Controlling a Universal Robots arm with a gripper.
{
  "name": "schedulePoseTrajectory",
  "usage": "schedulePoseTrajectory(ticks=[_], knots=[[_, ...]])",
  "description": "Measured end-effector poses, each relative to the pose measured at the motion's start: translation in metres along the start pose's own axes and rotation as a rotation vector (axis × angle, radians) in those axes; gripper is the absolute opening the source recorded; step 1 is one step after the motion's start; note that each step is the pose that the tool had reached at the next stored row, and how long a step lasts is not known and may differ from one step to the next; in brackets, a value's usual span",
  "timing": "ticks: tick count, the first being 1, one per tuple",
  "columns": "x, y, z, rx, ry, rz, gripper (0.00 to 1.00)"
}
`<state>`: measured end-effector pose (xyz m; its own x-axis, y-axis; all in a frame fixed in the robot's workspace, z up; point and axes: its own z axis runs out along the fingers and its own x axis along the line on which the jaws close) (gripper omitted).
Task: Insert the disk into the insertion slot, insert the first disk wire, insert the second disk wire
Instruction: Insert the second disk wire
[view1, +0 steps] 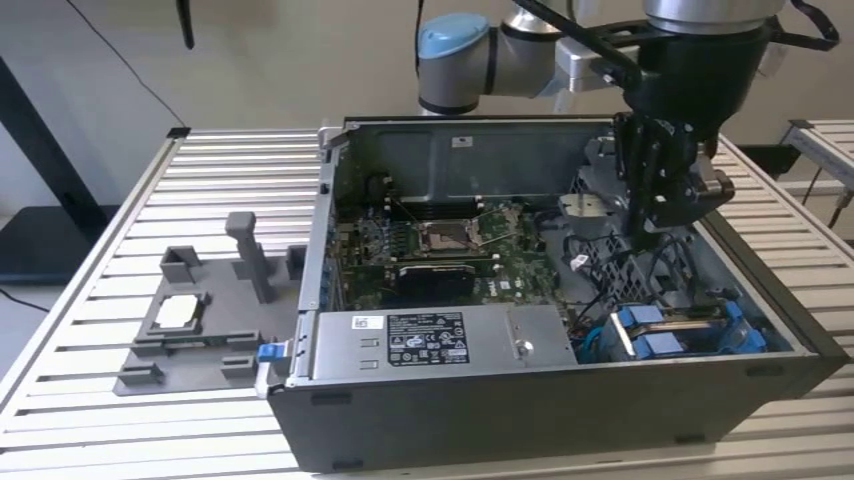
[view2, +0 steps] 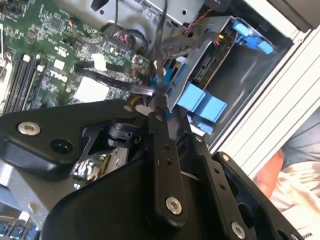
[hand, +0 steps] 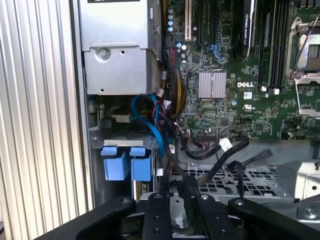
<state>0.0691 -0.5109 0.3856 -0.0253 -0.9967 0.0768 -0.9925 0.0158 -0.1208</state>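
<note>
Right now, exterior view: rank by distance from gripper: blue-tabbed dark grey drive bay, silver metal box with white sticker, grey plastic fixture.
1. Drive bay, by the gripper.
2. Silver box, along the case front.
3. Grey fixture, outside it, the exterior view's left.

A robotics test lab: an open desktop computer case (view1: 534, 420), its green motherboard (view1: 441, 250) bared, sits on a slatted aluminium table (view1: 227, 160), with an industrial robot arm (view1: 461, 60) with blue joint caps hanging over the case from behind. Just beside the case, at the exterior view's left, lies a grey parts fixture (view1: 187, 340). Behind the case is a plain pale wall (view1: 267, 50). Near the case, at the exterior view's right, stands a second slatted bench (view1: 821, 140).
</note>
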Motion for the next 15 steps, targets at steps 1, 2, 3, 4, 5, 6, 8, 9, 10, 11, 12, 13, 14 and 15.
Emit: schedulePoseTrajectory(ticks=[1, 2, 3, 4, 5, 6, 8, 9, 10, 11, 12, 13, 14, 15], knots=[[-0.0006, 0.0024, 0.0003, 0.0106, 0.0001, 0.001, 0.27], [-0.0011, 0.0042, 0.0007, 0.0212, 0.0003, 0.001, 0.27], [-0.0015, 0.0059, 0.0011, 0.0326, 0.0009, 0.002, 0.27], [-0.0019, 0.0074, 0.0015, 0.0424, 0.0011, 0.003, 0.27], [-0.0025, 0.0092, 0.0020, 0.0525, 0.0013, 0.003, 0.27], [-0.0031, 0.0110, 0.0026, 0.0611, 0.0012, 0.004, 0.27], [-0.0042, 0.0146, 0.0041, 0.0758, 0.0011, 0.005, 0.27], [-0.0046, 0.0159, 0.0049, 0.0822, 0.0011, 0.004, 0.27], [-0.0049, 0.0166, 0.0058, 0.0885, 0.0012, 0.002, 0.27], [-0.0052, 0.0171, 0.0065, 0.0944, 0.0016, -0.001, 0.27], [-0.0056, 0.0177, 0.0072, 0.0998, 0.0019, -0.003, 0.27], [-0.0058, 0.0183, 0.0080, 0.1050, 0.0024, -0.006, 0.27], [-0.0060, 0.0189, 0.0085, 0.1082, 0.0028, -0.009, 0.27], [-0.0062, 0.0197, 0.0092, 0.1106, 0.0028, -0.013, 0.27]])
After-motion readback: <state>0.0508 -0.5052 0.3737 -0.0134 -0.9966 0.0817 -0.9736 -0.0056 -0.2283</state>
